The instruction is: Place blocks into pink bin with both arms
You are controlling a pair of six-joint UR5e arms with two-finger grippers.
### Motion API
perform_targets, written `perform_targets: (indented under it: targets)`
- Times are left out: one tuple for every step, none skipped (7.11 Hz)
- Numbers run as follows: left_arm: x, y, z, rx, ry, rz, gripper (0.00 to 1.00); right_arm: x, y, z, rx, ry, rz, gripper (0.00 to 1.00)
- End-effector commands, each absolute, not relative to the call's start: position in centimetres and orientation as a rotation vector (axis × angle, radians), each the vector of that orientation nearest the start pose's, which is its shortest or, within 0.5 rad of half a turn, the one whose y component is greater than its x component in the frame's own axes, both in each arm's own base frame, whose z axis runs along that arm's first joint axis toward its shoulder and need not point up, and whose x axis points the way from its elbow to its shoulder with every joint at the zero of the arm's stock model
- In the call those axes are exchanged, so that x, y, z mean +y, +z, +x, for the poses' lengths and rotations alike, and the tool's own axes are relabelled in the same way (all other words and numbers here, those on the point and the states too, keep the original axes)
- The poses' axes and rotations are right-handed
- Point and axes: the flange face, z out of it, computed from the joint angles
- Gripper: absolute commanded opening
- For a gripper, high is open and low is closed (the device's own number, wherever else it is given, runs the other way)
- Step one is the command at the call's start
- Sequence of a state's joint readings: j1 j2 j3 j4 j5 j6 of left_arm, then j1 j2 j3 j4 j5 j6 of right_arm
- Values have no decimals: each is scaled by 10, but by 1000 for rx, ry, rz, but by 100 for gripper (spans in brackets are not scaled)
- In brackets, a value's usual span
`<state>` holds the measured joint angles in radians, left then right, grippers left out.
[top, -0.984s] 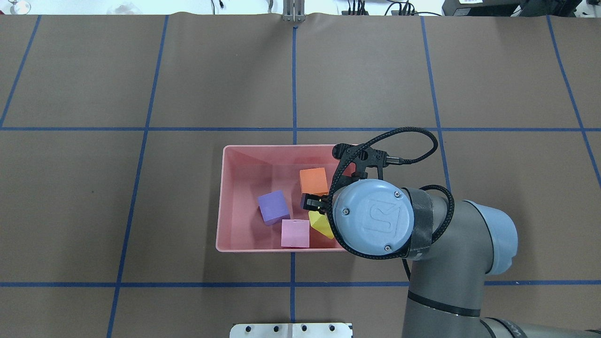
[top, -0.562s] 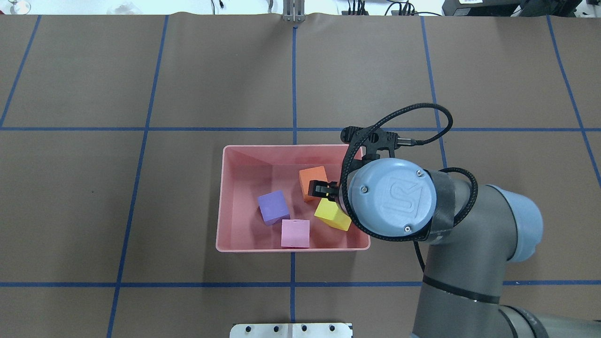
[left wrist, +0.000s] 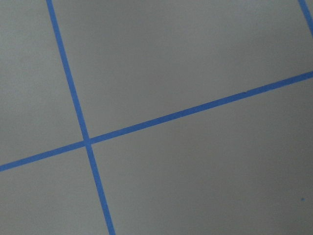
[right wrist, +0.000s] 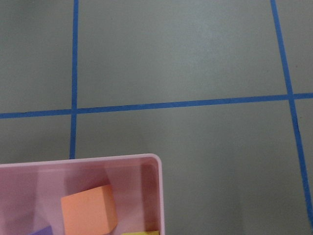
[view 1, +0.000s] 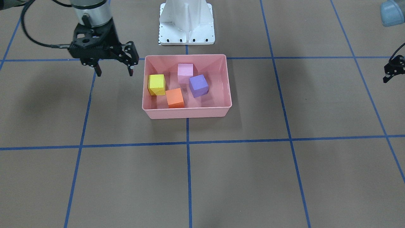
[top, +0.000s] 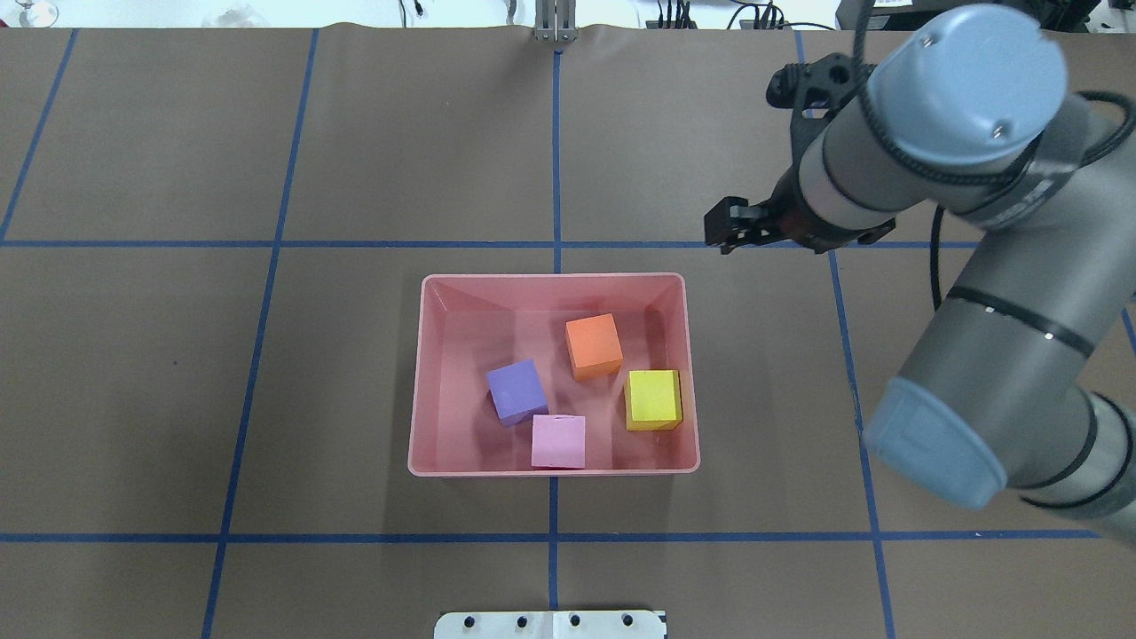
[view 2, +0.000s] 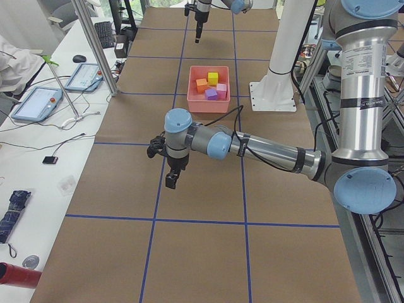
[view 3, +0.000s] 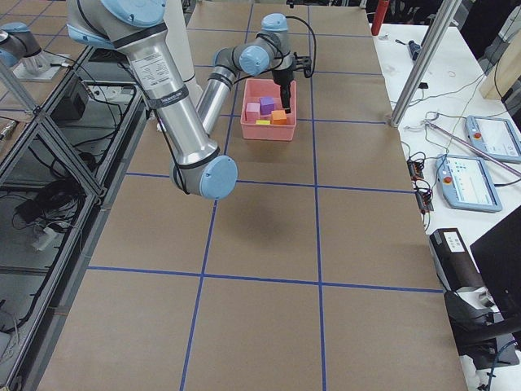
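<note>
In the front-facing view, the pink bin [view 1: 187, 113] sits on the table [view 1: 253, 177] just in front of the white base [view 1: 186, 22]. All four blocks lie inside it. The yellow block [view 1: 156, 84] is against the wall on the robot's right, and the orange block [view 1: 175, 97] is just beside it. The light pink block [view 1: 185, 70] is nearest the robot, and the purple block [view 1: 198, 85] is close by. The right gripper [view 1: 114, 73] hangs outside that same wall, its fingers spread wide with nothing between them. The left gripper [view 1: 391, 71] pokes in at the frame's edge, well apart from the bin (only a fragment shows, so I cannot tell how its fingers stand).

From overhead, the right arm [top: 896, 169] reaches past the bin's far right corner, clear of the rim.

In the left side view, the near left arm [view 2: 265, 148] stretches high over the table, its gripper pointing down.

In the right side view, the bin holds its blocks at the far end of the table.

The left wrist camera sees only the table and crossing blue tape lines [left wrist: 88, 142].

The right wrist camera catches a bin corner with the orange block in it, plus slivers of purple and yellow.
</note>
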<state>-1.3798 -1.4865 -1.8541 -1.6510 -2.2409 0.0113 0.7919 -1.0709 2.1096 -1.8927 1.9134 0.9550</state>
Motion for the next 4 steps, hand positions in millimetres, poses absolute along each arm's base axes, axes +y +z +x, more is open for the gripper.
perform_targets:
  targets:
    - [-443,602,-34,664,311,192,100,-518,263,-223,-702,-92,206,100]
    - [-436,615,-43,663,350,156,100,-539,295,-190,-686,-141,191,100]
    - [-424,622,-66,664,324,140,100,-552,322,-152,-684,-203,192,100]
    - [-420,621,-75,682,284,104,100,-561,365,-112,-685,-235,163,100]
